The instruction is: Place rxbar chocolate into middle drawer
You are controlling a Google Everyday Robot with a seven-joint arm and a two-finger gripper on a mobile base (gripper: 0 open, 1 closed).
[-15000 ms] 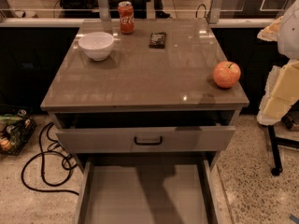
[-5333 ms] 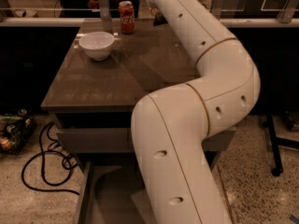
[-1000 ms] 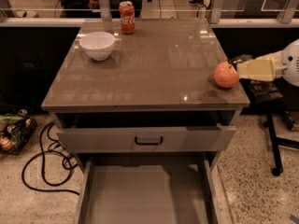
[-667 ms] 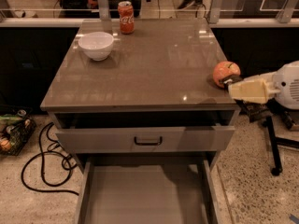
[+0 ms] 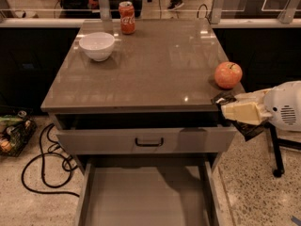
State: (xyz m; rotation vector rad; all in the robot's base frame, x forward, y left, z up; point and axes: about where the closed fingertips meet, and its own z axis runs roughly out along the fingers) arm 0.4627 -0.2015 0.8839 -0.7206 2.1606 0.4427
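My gripper (image 5: 227, 110) is at the right, just off the table's front right corner and in front of the apple. It is shut on the rxbar chocolate (image 5: 246, 128), a dark wrapper that shows above and below the cream fingers (image 5: 242, 111). The middle drawer (image 5: 141, 197) is pulled out at the bottom, with a plain grey floor and low side walls and nothing in it. The gripper is to the right of this drawer and higher than it.
On the tabletop (image 5: 150, 60) stand a white bowl (image 5: 97, 45) and a red soda can (image 5: 126, 17) at the back left, and an apple (image 5: 228, 75) at the right edge. A drawer with a black handle (image 5: 149, 141) is slightly open above. Black cables (image 5: 44, 166) lie on the floor at the left.
The gripper has dropped from beside the apple to just off the table's front right corner, with the dark bar in it. The bar is gone from the tabletop.
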